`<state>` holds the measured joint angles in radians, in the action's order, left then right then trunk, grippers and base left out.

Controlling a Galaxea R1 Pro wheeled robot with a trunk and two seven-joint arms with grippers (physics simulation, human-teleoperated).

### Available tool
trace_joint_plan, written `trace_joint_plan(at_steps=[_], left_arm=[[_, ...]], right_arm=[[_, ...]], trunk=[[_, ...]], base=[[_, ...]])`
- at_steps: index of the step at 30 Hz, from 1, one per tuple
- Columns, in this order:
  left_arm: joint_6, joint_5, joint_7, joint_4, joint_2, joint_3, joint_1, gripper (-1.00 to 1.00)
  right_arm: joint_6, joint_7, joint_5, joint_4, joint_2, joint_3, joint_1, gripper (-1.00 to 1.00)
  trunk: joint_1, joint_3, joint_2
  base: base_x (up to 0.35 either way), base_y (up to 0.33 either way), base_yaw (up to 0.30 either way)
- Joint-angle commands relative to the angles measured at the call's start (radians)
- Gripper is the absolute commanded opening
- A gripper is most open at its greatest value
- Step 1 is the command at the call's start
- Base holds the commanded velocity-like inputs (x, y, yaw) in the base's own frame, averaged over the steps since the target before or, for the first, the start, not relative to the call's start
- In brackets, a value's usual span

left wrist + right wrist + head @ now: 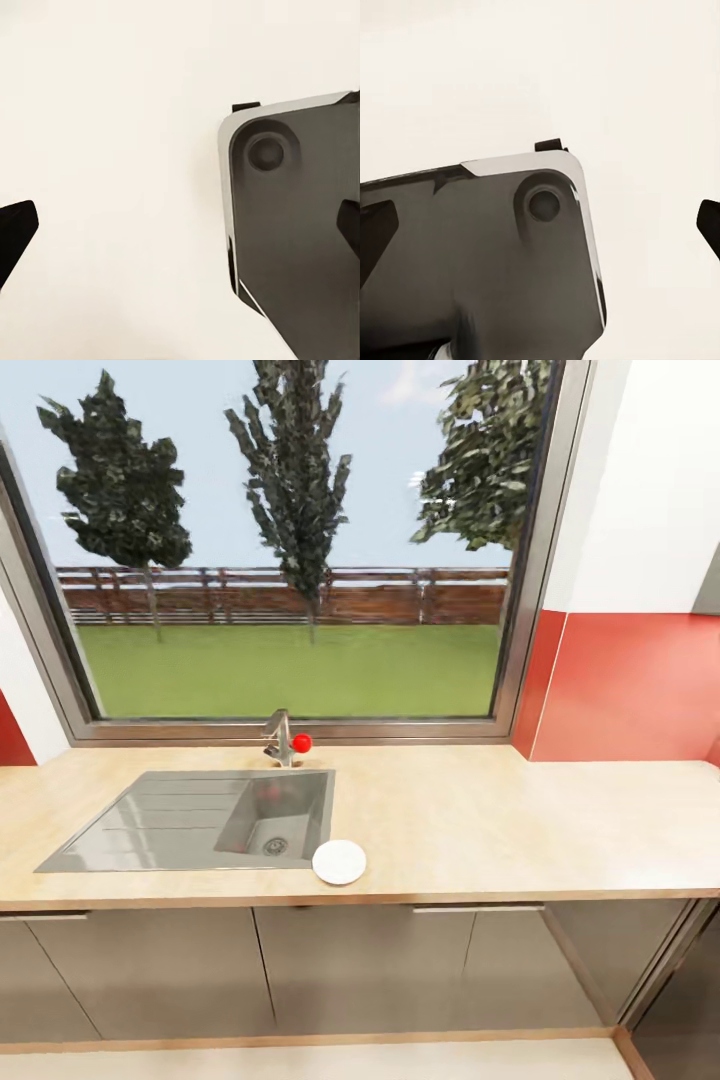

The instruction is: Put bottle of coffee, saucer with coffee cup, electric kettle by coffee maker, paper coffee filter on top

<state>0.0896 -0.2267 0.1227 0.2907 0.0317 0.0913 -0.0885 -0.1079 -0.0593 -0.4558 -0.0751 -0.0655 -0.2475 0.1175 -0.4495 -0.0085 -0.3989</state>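
Observation:
In the head view a small white round saucer (339, 861) lies flat on the light wooden countertop (480, 830), touching the front right corner of the steel sink (190, 822). My left gripper (184, 229) hangs open over pale floor, its dark fingertips (16, 234) far apart with nothing between them. In its own wrist view my right gripper (544, 225) is open too, with one fingertip (709, 223) at the picture's edge and nothing held.
A faucet with a red knob (288, 741) stands behind the sink, under a large window (290, 540). Grey cabinet doors (300, 970) run below the counter. A red and white wall (640, 680) closes the right side. My dark grey base (300, 232) appears below both grippers.

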Motion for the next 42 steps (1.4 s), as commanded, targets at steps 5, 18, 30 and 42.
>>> trace_joint_plan(at_steps=[5, 18, 30, 42], left_arm=[[0.002, -0.013, 0.001, 0.003, 0.000, 0.006, 0.026, 1.00], [0.089, -0.012, 0.001, 0.075, 0.040, 0.007, 0.145, 1.00], [0.339, 0.161, -0.008, 0.319, 0.046, 0.051, 0.203, 1.00], [0.390, 0.309, 0.000, 0.750, 0.033, 0.054, 0.259, 1.00]], right_arm=[[-0.009, -0.002, -0.011, 0.001, -0.017, -0.007, 0.001, 1.00], [-0.010, -0.004, -0.009, -0.079, -0.040, -0.007, 0.002, 1.00], [-0.175, -0.001, -0.010, -0.307, -0.052, -0.005, 0.002, 1.00], [-0.277, -0.002, -0.011, -0.362, -0.025, -0.005, 0.002, 1.00]], trunk=[[0.000, -0.001, -0.001], [0.000, -0.001, -0.001], [0.000, -0.001, -0.001], [0.000, -0.001, -0.001]], base=[[-0.201, 0.000, 0.000], [-0.075, 0.000, 0.000], [0.000, 0.000, 0.000], [0.000, 0.000, 0.000]])
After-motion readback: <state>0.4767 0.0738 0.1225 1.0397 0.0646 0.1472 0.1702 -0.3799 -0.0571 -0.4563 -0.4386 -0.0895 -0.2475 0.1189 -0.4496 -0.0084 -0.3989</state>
